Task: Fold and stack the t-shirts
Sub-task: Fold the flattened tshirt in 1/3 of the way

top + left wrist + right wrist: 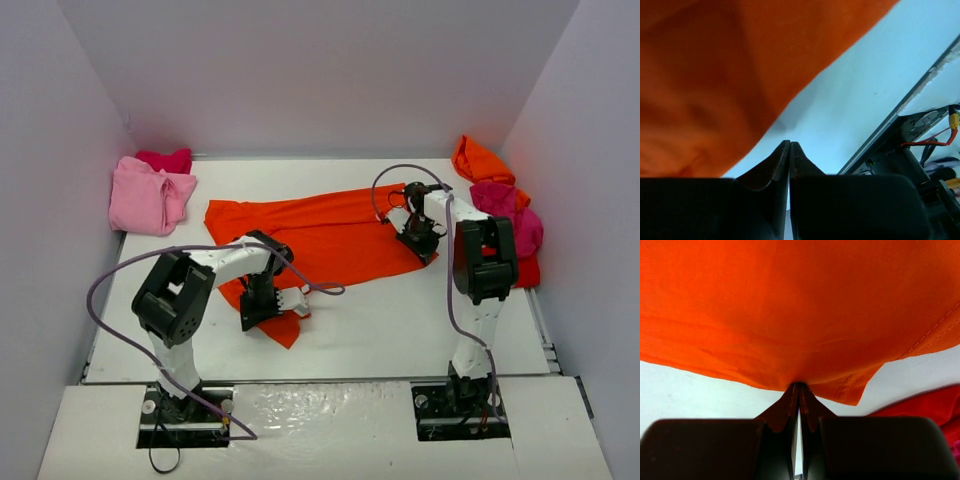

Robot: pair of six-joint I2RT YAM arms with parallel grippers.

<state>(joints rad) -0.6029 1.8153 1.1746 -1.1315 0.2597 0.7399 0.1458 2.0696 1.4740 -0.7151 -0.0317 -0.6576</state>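
Observation:
An orange-red t-shirt (pixel 320 235) lies spread across the middle of the white table. My right gripper (pixel 420 240) is at its right edge and is shut on the cloth's hem (pixel 799 386); the shirt (pixel 790 310) fills the right wrist view above the jaws. My left gripper (pixel 258 305) sits at the shirt's near-left corner. In the left wrist view its jaws (pixel 789 144) are shut with nothing between them, and the shirt (pixel 715 75) lies just beyond and to the left of the tips.
A light pink tee (pixel 150 198) and a magenta one (pixel 165 158) are piled at the back left. An orange tee (pixel 480 160), a magenta tee (pixel 510 215) and a red one (pixel 525 270) are heaped along the right wall. The table's near edge rail (pixel 900 110) is close by.

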